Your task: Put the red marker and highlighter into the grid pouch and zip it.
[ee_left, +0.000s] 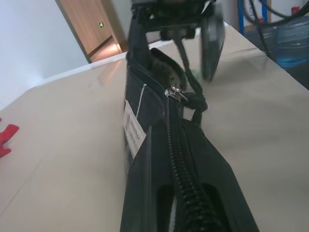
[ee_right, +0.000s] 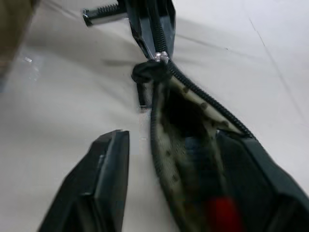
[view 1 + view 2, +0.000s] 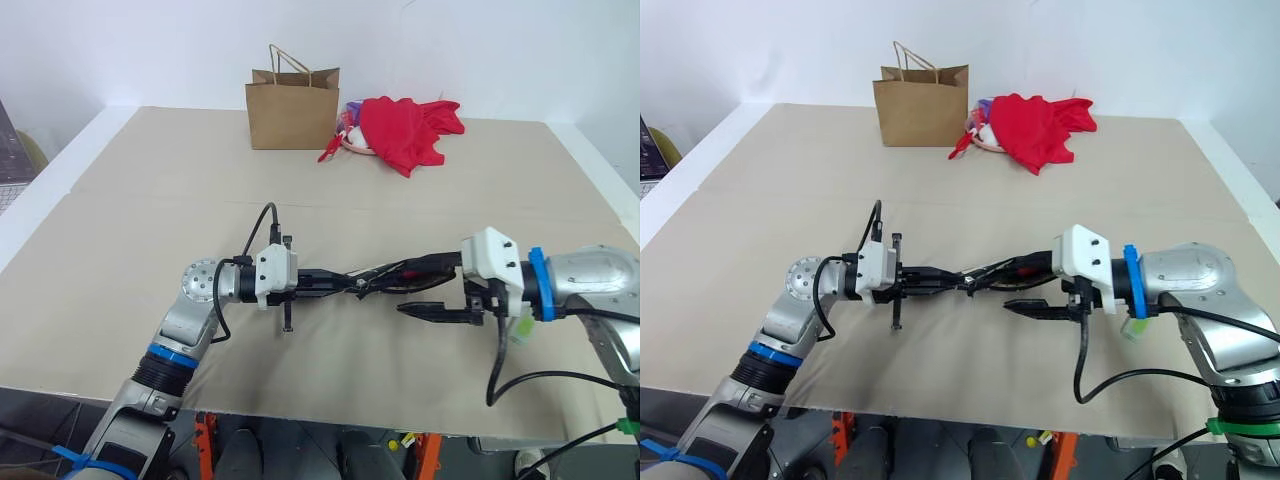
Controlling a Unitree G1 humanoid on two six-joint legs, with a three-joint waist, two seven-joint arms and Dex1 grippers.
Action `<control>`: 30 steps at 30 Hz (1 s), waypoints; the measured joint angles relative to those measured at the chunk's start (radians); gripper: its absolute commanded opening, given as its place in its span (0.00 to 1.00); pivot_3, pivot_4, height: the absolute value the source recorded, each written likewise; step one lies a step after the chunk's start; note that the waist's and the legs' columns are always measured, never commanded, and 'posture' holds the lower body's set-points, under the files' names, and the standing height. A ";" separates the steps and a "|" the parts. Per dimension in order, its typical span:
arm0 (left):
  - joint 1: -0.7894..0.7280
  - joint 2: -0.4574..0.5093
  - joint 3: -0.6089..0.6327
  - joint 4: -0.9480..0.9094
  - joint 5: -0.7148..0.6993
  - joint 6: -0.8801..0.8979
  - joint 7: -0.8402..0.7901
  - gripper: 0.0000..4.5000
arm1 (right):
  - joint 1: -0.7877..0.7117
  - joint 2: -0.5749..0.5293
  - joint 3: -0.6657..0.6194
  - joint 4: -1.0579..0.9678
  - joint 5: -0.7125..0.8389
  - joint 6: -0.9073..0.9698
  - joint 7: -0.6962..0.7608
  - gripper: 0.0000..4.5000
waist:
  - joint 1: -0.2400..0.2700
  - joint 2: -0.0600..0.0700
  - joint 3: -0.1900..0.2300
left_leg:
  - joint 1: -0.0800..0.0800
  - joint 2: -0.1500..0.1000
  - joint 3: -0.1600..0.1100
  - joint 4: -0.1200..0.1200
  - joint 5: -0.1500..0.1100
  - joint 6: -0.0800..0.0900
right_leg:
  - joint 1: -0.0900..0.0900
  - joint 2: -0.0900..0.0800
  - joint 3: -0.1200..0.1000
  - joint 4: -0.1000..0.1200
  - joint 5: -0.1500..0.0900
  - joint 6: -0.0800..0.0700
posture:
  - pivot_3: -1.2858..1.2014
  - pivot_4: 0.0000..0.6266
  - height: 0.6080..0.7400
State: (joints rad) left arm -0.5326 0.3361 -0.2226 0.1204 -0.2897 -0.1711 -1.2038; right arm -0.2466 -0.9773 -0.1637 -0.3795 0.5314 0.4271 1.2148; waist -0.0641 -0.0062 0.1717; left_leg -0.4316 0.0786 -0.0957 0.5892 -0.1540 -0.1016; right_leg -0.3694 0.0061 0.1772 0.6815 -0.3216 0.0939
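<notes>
The grid pouch (image 3: 372, 278) hangs stretched level above the table between my two grippers. My left gripper (image 3: 325, 283) is shut on its left end. The zipper slider (image 1: 175, 92) with its black pull cord sits a short way along from that end, and beyond it the pouch mouth (image 2: 186, 113) gapes. A red end of the red marker (image 2: 222, 212) shows inside the mouth. My right gripper (image 3: 428, 290) is open, its upper finger against the pouch's right end and its lower finger (image 3: 432, 312) free below. I cannot pick out the highlighter for certain.
A brown paper bag (image 3: 292, 112) stands at the back of the tan table (image 3: 150, 200), with a red cloth (image 3: 405, 130) heaped beside it. A small pale green piece lies on the table under my right wrist; I cannot tell what it is.
</notes>
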 measured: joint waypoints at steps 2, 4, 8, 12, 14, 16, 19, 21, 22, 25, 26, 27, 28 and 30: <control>0.001 0.006 0.004 0.000 -0.003 0.007 0.003 0.00 | 0.113 0.017 -0.159 -0.032 0.105 0.106 -0.048 0.98 | 0.008 0.000 0.000 | 0.000 0.000 0.000 0.000 0.000 0.000 | 0.000 0.000 0.000 0.000 0.001 -0.001 | 0.52 0.24 1.00; 0.001 0.011 0.006 0.001 -0.003 0.014 0.003 0.00 | 0.142 0.040 -0.235 -0.036 0.154 0.162 -0.092 0.98 | 0.010 0.000 0.000 | 0.000 0.000 0.000 0.001 0.000 0.000 | 0.000 0.000 0.000 0.000 0.001 -0.002 | 0.52 0.24 1.00; 0.001 0.028 0.007 0.007 -0.003 0.018 0.003 0.00 | 0.199 0.114 -0.418 -0.054 0.211 0.271 -0.292 0.98 | 0.010 0.000 0.000 | 0.001 0.000 -0.001 0.002 0.001 0.002 | 0.001 0.001 0.000 0.001 0.001 0.002 | 0.52 0.24 1.00; 0.001 0.036 0.012 0.012 -0.003 0.018 0.002 0.00 | 0.219 0.357 -0.482 -0.136 0.101 0.341 -0.750 0.98 | 0.010 0.001 -0.001 | 0.001 0.000 0.000 0.001 0.004 0.004 | -0.001 0.001 0.000 0.001 0.003 0.002 | 0.52 0.24 1.00; 0.001 0.036 0.012 0.012 -0.003 0.018 0.002 0.00 | 0.223 0.385 -0.478 -0.147 0.079 0.343 -0.801 0.98 | 0.010 0.001 -0.001 | 0.001 0.000 0.000 0.000 0.004 0.004 | -0.001 0.001 0.000 0.001 0.003 0.002 | 0.52 0.24 1.00; 0.001 0.036 0.012 0.012 -0.003 0.018 0.001 0.00 | 0.249 0.443 -0.466 -0.198 0.003 0.351 -0.932 0.98 | 0.011 0.001 -0.002 | 0.001 0.000 0.000 -0.001 0.004 0.004 | -0.001 0.001 0.000 0.001 0.003 0.002 | 0.52 0.24 1.00; 0.000 0.037 0.013 0.012 -0.003 0.018 -0.001 0.00 | 0.365 0.608 -0.357 -0.245 -0.181 0.360 -1.177 0.98 | 0.014 0.000 -0.003 | 0.000 0.000 -0.001 -0.004 0.004 0.004 | -0.003 0.001 -0.001 0.001 0.001 0.001 | 0.52 0.24 1.00; -0.002 0.037 0.013 0.012 -0.003 0.018 -0.001 0.00 | 0.388 0.645 -0.338 -0.248 -0.229 0.354 -1.227 0.98 | 0.013 0.000 -0.003 | 0.000 0.000 -0.001 -0.005 0.004 0.004 | -0.003 0.000 -0.001 0.001 0.001 0.000 | 0.52 0.24 1.00; -0.002 0.037 0.013 0.012 -0.003 0.018 -0.001 0.00 | 0.391 0.650 -0.337 -0.249 -0.235 0.353 -1.232 0.98 | 0.014 0.000 -0.003 | 0.000 0.000 -0.001 -0.005 0.004 0.004 | -0.003 0.001 -0.001 0.001 0.001 0.000 | 0.52 0.24 1.00; -0.002 0.037 0.014 0.012 -0.003 0.019 -0.001 0.00 | 0.434 0.717 -0.296 -0.248 -0.277 0.349 -1.284 0.98 | 0.013 0.001 -0.003 | 0.001 0.001 -0.001 -0.005 0.004 0.004 | -0.003 0.001 -0.001 0.001 0.001 0.000 | 0.52 0.24 1.00; -0.002 0.037 0.014 0.012 -0.003 0.019 -0.001 0.00 | 0.442 0.734 -0.289 -0.247 -0.287 0.349 -1.296 0.98 | 0.013 0.001 -0.003 | 0.001 0.001 -0.001 -0.005 0.004 0.004 | -0.003 0.001 -0.001 0.001 0.001 0.000 | 0.52 0.24 1.00; -0.002 0.037 0.014 0.012 -0.003 0.020 -0.001 0.00 | 0.443 0.744 -0.288 -0.247 -0.289 0.348 -1.304 0.98 | 0.013 0.001 -0.003 | 0.001 0.001 -0.001 -0.005 0.004 0.003 | -0.003 0.001 -0.001 0.001 0.001 0.000 | 0.52 0.24 1.00; -0.002 0.037 0.014 0.012 -0.003 0.021 0.000 0.00 | 0.443 0.773 -0.292 -0.247 -0.290 0.342 -1.317 0.93 | 0.013 0.000 -0.003 | 0.001 0.001 -0.001 -0.005 0.004 0.004 | -0.003 0.001 -0.001 0.001 0.001 0.000 | 0.52 0.24 1.00; -0.002 0.037 0.014 0.009 -0.003 0.023 0.001 0.00 | 0.441 0.834 -0.295 -0.250 -0.285 0.334 -1.344 0.84 | 0.013 0.000 -0.003 | 0.001 0.001 -0.001 -0.005 0.004 0.004 | -0.003 0.001 -0.002 0.001 0.001 -0.001 | 0.52 0.24 1.00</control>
State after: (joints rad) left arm -0.5349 0.3732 -0.2082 0.1296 -0.2924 -0.1485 -1.2030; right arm 0.1949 -0.1428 -0.4585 -0.6297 0.2460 0.7611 -0.1288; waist -0.0512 -0.0061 0.1682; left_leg -0.4306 0.0796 -0.0970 0.5843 -0.1499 -0.0981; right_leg -0.3720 0.0070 0.1756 0.6825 -0.3207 0.0934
